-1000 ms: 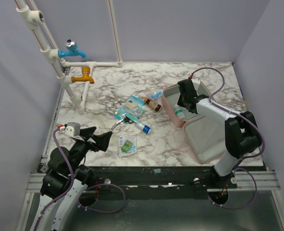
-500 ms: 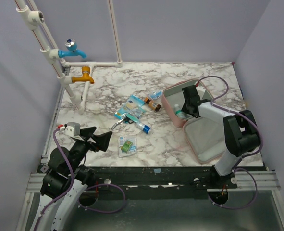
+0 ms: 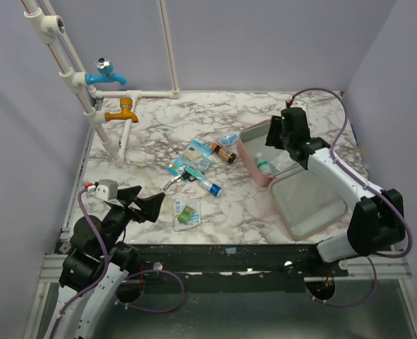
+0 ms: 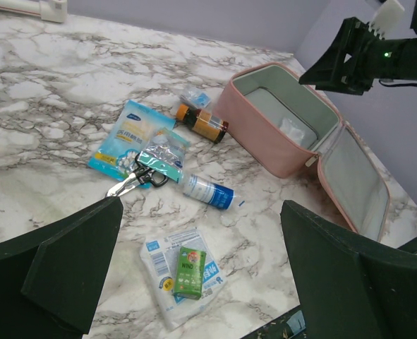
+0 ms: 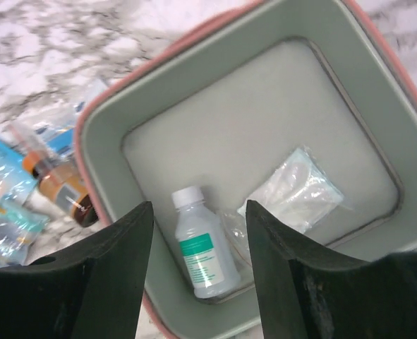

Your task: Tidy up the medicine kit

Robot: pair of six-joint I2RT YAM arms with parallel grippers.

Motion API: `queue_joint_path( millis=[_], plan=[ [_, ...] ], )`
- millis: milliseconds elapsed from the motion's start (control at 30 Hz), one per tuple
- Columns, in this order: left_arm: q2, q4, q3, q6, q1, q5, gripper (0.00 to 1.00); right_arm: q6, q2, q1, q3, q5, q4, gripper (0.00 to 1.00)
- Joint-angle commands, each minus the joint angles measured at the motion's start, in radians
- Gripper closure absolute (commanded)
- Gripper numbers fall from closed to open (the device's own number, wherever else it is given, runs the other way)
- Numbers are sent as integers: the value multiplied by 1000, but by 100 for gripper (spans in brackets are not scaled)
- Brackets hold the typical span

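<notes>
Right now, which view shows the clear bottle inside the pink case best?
Right wrist: it looks straight down on the clear bottle, cap and green label plain. Top external shows it tiny; in left wrist the wall of the pink case hides it.

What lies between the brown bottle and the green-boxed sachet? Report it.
A small white bottle with a blue label lies between the brown bottle and the green-boxed sachet, plainest in the left wrist view.

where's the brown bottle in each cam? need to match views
Top external: brown bottle mid-table, just left of the pink case.
Left wrist: upper centre, left of the case.
Right wrist: left edge, outside the case wall.
Shared landmark: the open pink case.
</notes>
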Motion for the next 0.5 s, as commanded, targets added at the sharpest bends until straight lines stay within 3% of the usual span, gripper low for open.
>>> queue_joint_path(
  millis=[0, 267, 467],
  plan=[
    [-34, -3, -3, -4, -5, 2, 2, -142, -47, 25, 58, -169, -49, 41],
    [-29, -6, -1, -6, -5, -5, 2, -250, -50, 129, 162, -321, -67, 31],
    [-31, -13, 2, -9, -5, -26, 2, -339, 66, 238, 272, -296, -121, 27]
  ],
)
